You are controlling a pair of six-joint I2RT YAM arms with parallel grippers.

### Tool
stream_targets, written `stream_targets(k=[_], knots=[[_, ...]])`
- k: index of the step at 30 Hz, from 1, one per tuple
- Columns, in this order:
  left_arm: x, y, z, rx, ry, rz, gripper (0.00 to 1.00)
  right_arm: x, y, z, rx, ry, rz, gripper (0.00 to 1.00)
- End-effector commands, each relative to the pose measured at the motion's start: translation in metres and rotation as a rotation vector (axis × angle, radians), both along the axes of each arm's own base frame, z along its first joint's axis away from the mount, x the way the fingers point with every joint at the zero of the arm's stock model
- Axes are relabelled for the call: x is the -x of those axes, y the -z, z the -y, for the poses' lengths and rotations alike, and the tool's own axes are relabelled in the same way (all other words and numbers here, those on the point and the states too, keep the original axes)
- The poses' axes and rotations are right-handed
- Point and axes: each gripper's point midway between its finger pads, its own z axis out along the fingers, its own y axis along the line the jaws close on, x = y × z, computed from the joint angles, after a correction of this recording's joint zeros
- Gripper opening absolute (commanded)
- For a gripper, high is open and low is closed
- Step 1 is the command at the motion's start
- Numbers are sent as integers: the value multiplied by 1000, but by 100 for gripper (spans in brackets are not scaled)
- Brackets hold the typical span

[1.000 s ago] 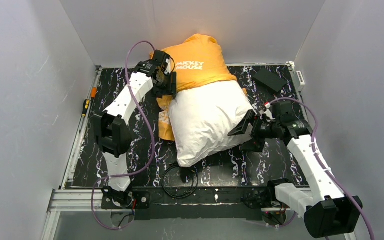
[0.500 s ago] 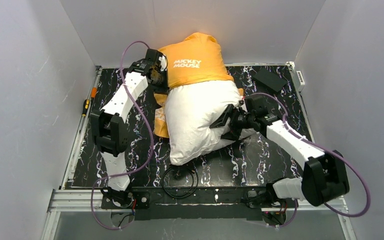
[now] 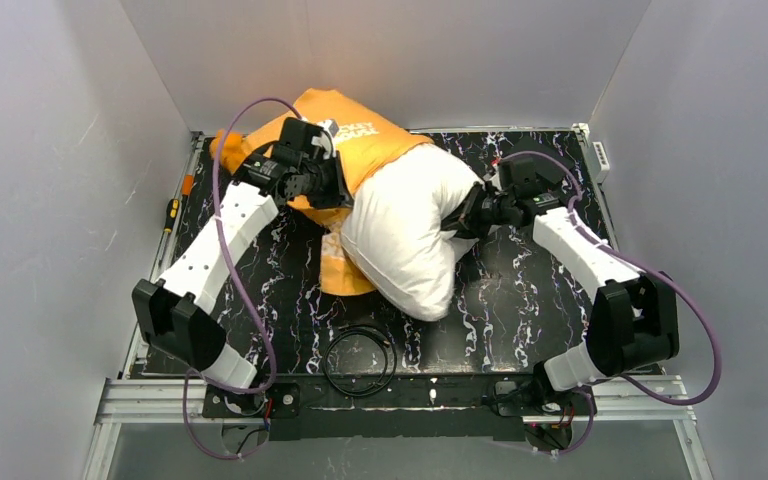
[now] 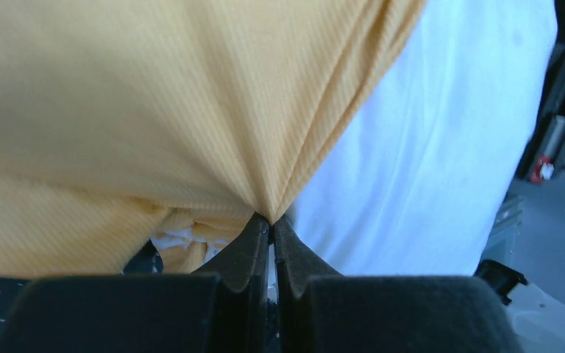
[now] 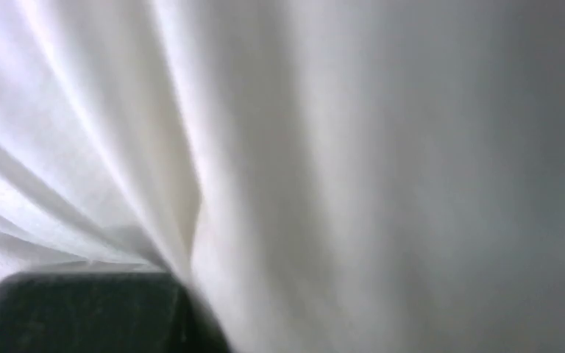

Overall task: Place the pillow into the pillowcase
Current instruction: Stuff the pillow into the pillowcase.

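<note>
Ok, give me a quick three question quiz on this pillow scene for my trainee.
1. True or false: the left tool is shut on the orange pillowcase.
2. How much of the pillow is inside the pillowcase? A) none B) part C) all
3. Which tool meets the white fabric on the pillow's right side?
Key: 1 true; 2 B; 3 the right tool.
</note>
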Motion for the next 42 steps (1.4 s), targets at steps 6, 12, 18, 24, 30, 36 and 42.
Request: stream_targets(k=[6, 12, 18, 24, 30, 36, 42], knots=[[117, -75, 115, 310, 320, -76, 0, -45, -66, 26, -13, 32, 294, 1], [147, -91, 174, 372, 478, -114, 0, -28, -51, 13, -70, 1, 231, 1], [176, -123, 238, 483, 655, -112, 0, -4, -42, -10, -123, -2, 186, 1], [200, -157, 273, 580, 796, -83, 0, 16, -40, -43, -191, -20, 154, 1], [197, -174, 280, 634, 792, -50, 0, 37, -40, -76, -215, -105, 126, 1], [173, -136, 249, 410, 636, -26, 0, 36, -32, -66, -168, -91, 125, 1], [132, -102, 164, 205, 324, -74, 46, 26, -31, -48, -137, -78, 133, 1]])
